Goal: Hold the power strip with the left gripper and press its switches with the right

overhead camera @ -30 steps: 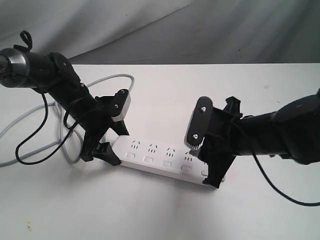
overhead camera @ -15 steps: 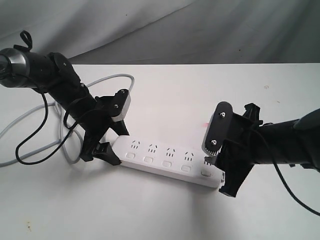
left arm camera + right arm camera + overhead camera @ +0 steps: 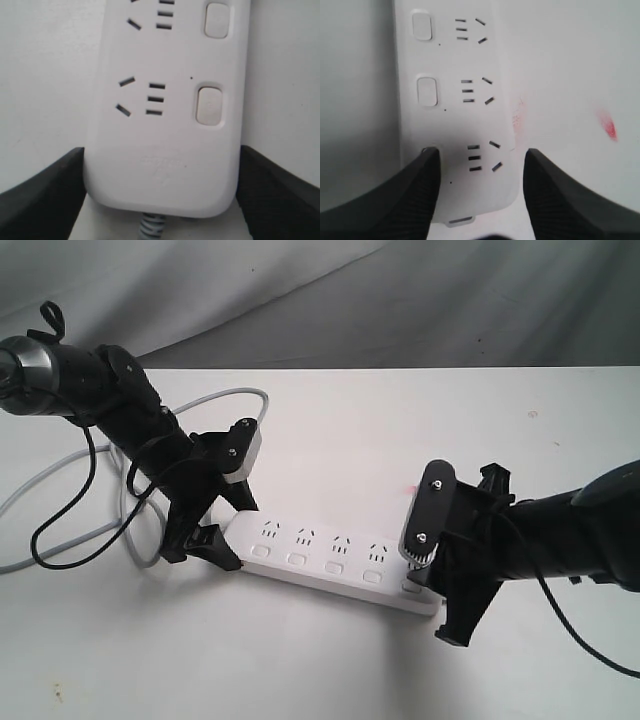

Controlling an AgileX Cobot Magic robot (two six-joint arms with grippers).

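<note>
Power strip [image 3: 320, 558] lies flat on the white counter [image 3: 350, 430], outlets facing up. It runs slantwise across the middle of the exterior view, with its cord end toward the left arm and its free end toward the right arm. The grey cord [image 3: 215, 397] leaves the cord end and loops away over the counter behind the left arm. The five switches [image 3: 333, 568] sit in a row along the strip's nearer long edge, one below each outlet.

The left claw [image 3: 232, 525] pinches the cord end of the strip. In the left wrist view its two black fingers [image 3: 45, 195] rest against the strip's two long sides, just past the last outlet, and the ribbed collar of the cord shows between them.

The right claw [image 3: 437, 605] is down at the free end, partly open and gripping nothing. In the right wrist view one finger [image 3: 415, 195] lies over the switch row, its tip covering the end switch beside the last outlet. The other finger [image 3: 560, 200] stands off the strip, over bare counter just beside the outlet-side edge. I cannot tell whether the covered switch is pushed in. A red smudge [image 3: 609, 125] marks the counter near that end
</note>
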